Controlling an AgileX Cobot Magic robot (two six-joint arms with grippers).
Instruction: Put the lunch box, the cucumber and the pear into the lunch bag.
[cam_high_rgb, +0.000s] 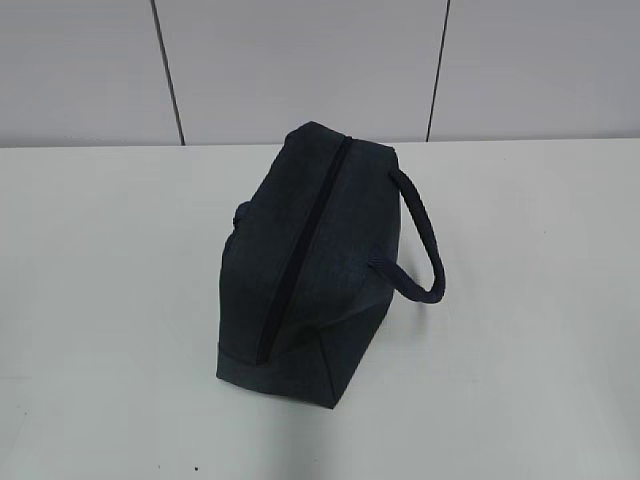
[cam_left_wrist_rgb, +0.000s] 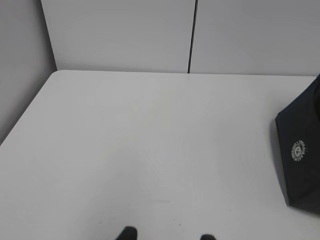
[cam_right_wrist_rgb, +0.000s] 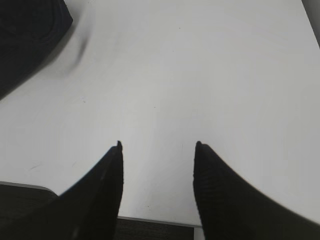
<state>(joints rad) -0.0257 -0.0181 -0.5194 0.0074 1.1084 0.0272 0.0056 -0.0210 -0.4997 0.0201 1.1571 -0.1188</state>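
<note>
The lunch bag (cam_high_rgb: 305, 265) lies zipped, long axis running away from the camera — between both parted hands, left hand (cam_left_wrist_rgb: 167, 237) and right hand (cam_right_wrist_rgb: 157, 146).

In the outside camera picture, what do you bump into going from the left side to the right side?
Bare white table → the dark lunch bag, zipper closed along its top → its loop handle sticking out to the right → more bare table.
</note>
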